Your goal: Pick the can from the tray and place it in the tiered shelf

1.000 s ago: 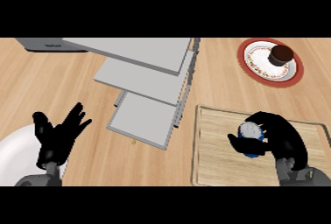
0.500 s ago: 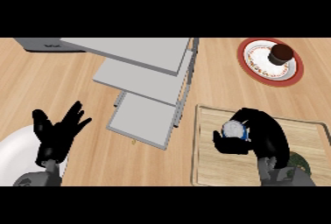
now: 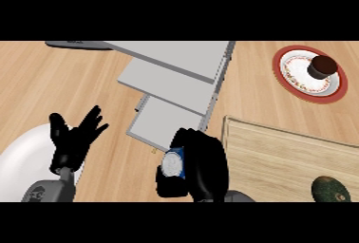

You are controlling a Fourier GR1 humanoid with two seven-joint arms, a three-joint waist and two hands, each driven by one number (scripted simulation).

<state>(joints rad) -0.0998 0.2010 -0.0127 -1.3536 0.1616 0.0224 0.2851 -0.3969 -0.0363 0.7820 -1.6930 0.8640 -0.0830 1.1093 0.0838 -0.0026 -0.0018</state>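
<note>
My right hand is curled round a silver can with a blue label, whose round top faces left. Hand and can hang just left of the wooden tray, close to the front edge of the lowest step of the grey tiered shelf. The shelf's steps climb toward the upper left. My left hand rests open at the lower left, fingers up, over a white plate.
A red-rimmed plate with a dark brown cupcake sits at the upper right. A dark green avocado lies on the tray's lower right corner. Bare wooden counter lies left of the shelf.
My right hand has carried the can leftward off the tray to the shelf's lowest step. The avocado on the tray is now uncovered. The left hand has stayed still.
</note>
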